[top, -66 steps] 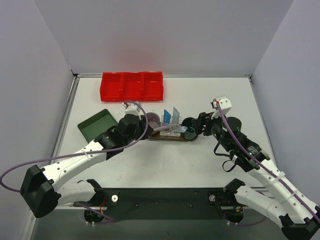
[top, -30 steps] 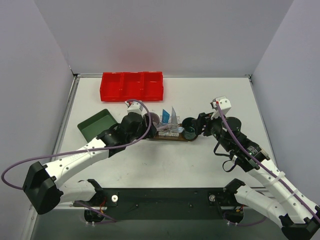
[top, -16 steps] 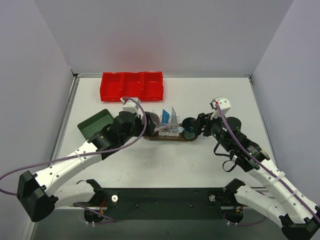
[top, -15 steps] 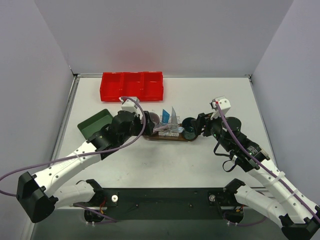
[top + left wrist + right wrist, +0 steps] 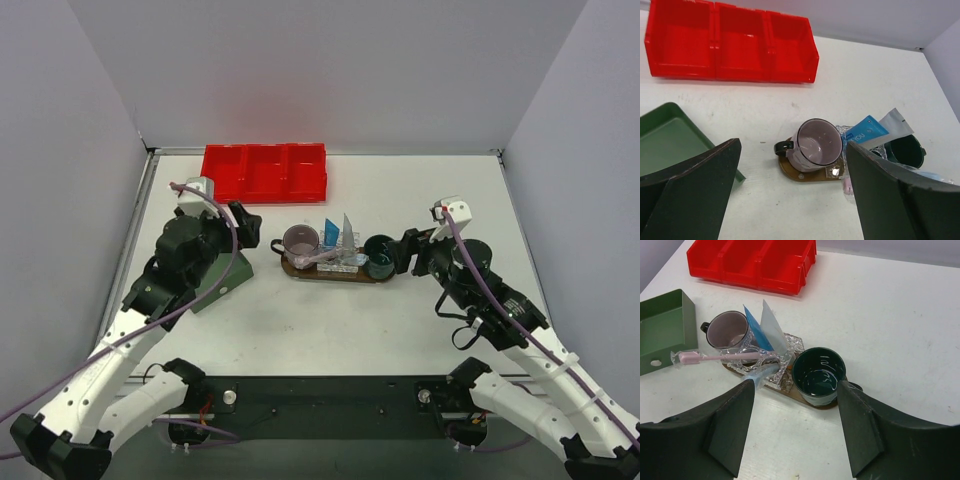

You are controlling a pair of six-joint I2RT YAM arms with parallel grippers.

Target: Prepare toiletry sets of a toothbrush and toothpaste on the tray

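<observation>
Left claw [image 5: 243, 228]: fingers spread wide with nothing between them; it hangs over the green box [image 5: 200, 262], well apart from the tray.
Right claw [image 5: 402, 255]: fingers parted and empty, well above and to the right of the green mug [image 5: 819, 371] at the tray's right end.
Tray [image 5: 805, 173]: mid-table, carrying the green mug and a pink mug [image 5: 727, 330].
Tubes: the blue tube [image 5: 756, 325] and white tube [image 5: 772, 322] lean together between the mugs, tips up.
Brushes: both in clear wrap, lying on the tray in front of the tubes. The pink brush [image 5: 715, 357] juts past the pink mug, off the tray's edge. The other brush [image 5: 762, 372] ends close to the green mug.
Progress: all four items look to be on the tray; whether they count as paired is unclear.
Risk, brush: the overhanging pink brush may slide off if the tray or wrap is nudged.
Risk, tubes: they are only propped, so a bumped mug could topple them.
Risk, right claw: it is so high above the green mug that a sideways move should not shove it.
Bin [image 5: 725, 42]: far side, well apart.
</observation>
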